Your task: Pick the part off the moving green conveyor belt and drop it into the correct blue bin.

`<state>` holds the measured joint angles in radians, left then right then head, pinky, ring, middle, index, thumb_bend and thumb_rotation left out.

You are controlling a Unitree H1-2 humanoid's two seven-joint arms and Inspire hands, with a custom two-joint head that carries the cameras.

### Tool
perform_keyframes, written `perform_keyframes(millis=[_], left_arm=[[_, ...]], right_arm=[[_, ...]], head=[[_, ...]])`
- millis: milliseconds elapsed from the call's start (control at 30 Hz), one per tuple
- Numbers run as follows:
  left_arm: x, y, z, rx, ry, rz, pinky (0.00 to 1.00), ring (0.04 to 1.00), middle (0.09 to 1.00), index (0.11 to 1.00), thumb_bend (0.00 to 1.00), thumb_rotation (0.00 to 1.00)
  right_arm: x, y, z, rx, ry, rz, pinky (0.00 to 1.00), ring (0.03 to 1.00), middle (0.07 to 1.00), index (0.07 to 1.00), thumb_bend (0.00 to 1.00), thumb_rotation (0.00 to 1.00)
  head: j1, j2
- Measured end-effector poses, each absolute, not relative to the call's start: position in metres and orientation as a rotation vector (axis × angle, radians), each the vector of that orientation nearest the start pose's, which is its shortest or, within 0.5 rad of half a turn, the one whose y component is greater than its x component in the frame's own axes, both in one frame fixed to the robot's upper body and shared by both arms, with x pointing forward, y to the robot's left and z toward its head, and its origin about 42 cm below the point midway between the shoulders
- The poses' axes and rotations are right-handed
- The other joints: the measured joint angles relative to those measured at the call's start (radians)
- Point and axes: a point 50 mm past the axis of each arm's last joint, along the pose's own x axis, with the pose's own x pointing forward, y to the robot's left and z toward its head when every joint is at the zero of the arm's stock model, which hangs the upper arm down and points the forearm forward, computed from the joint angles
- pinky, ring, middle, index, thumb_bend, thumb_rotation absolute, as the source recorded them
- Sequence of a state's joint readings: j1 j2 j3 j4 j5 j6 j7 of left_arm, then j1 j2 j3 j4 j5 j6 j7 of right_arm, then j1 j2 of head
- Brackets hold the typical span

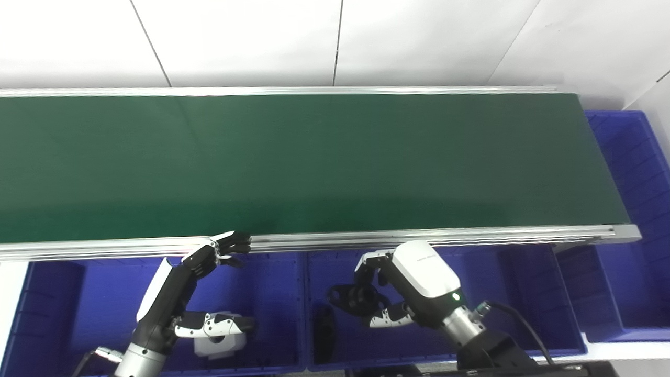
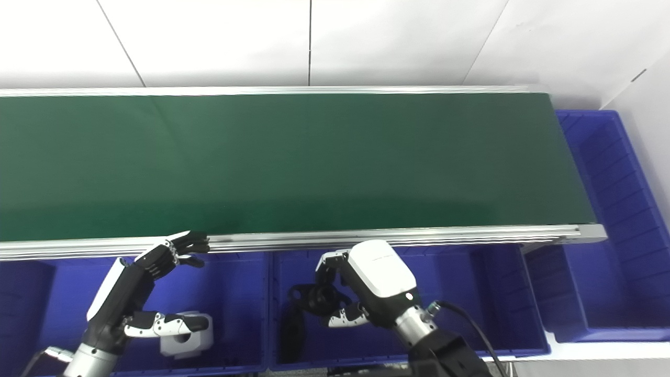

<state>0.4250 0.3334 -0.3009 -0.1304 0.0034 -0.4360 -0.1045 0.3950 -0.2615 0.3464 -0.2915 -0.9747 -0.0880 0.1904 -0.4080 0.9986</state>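
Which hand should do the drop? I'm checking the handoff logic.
The right hand: it is closed on the black part over the middle blue bin. The left hand is open and empty over the left bin.

My view cuts the conveyor belt at the left edge. Both forearms run off the bottom. The right hand covers part of the black part. The white part is half under the left hand's thumb.
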Motion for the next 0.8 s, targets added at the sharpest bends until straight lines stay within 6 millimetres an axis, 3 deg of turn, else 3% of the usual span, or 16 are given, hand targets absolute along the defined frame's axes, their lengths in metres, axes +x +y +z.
perform_keyframes(millis=[33, 133, 200, 233, 267, 300, 367, 433, 600, 800], left_arm=[[0.118, 0.238, 0.068, 0.184, -0.08, -0.417, 0.61, 0.727, 0.784, 0.772, 0.76, 0.27], [0.117, 0.236, 0.067, 0.179, -0.079, -0.427, 0.61, 0.729, 0.782, 0.772, 0.75, 0.27], [0.117, 0.235, 0.068, 0.175, -0.081, -0.429, 0.6, 0.722, 0.782, 0.775, 0.75, 0.26], [0.118, 0.235, 0.068, 0.173, -0.082, -0.428, 0.6, 0.719, 0.781, 0.776, 0.75, 0.26], [0.118, 0.235, 0.068, 0.172, -0.082, -0.426, 0.6, 0.718, 0.781, 0.776, 0.75, 0.26], [0.118, 0.235, 0.068, 0.171, -0.083, -0.425, 0.61, 0.725, 0.782, 0.775, 0.76, 0.27], [0.118, 0.235, 0.068, 0.173, -0.081, -0.42, 0.61, 0.726, 0.781, 0.773, 0.76, 0.28], [0.117, 0.236, 0.068, 0.174, -0.079, -0.42, 0.63, 0.733, 0.783, 0.777, 0.76, 0.27], [0.115, 0.237, 0.067, 0.175, -0.073, -0.426, 0.62, 0.728, 0.781, 0.776, 0.76, 0.26], [0.112, 0.236, 0.066, 0.191, -0.066, -0.425, 0.66, 0.734, 0.775, 0.772, 0.76, 0.28]], right_arm=[[0.134, -0.198, 0.075, -1.119, 0.022, 0.592, 0.24, 0.384, 0.489, 0.514, 0.51, 0.0], [0.141, -0.197, 0.07, -1.169, 0.081, 0.612, 0.23, 0.327, 0.482, 0.495, 0.52, 0.0], [0.145, -0.197, 0.066, -1.193, 0.133, 0.62, 0.27, 0.401, 0.489, 0.495, 0.52, 0.01], [0.146, -0.197, 0.064, -1.202, 0.165, 0.631, 0.3, 0.449, 0.58, 0.645, 0.57, 0.2], [0.146, -0.196, 0.063, -1.214, 0.192, 0.642, 0.31, 0.466, 0.611, 0.697, 0.58, 0.26], [0.147, -0.196, 0.062, -1.225, 0.224, 0.657, 0.53, 0.663, 0.736, 0.756, 0.61, 0.46], [0.147, -0.195, 0.061, -1.249, 0.275, 0.705, 0.69, 0.793, 0.818, 0.799, 0.64, 0.64], [0.147, -0.193, 0.062, -1.263, 0.315, 0.731, 0.77, 0.841, 0.853, 0.821, 0.67, 0.74], [0.145, -0.192, 0.074, -1.272, 0.302, 0.732, 0.8, 0.864, 0.868, 0.85, 0.7, 0.8], [0.128, -0.197, 0.095, -1.125, 0.242, 0.663, 0.7, 0.797, 0.818, 0.807, 0.66, 0.61]], head=[[0.002, -0.002], [0.006, 0.0], [0.011, -0.003], [0.014, -0.005], [0.015, -0.003], [0.02, -0.005], [0.021, -0.005], [0.028, -0.006], [0.037, -0.012], [0.063, -0.032]])
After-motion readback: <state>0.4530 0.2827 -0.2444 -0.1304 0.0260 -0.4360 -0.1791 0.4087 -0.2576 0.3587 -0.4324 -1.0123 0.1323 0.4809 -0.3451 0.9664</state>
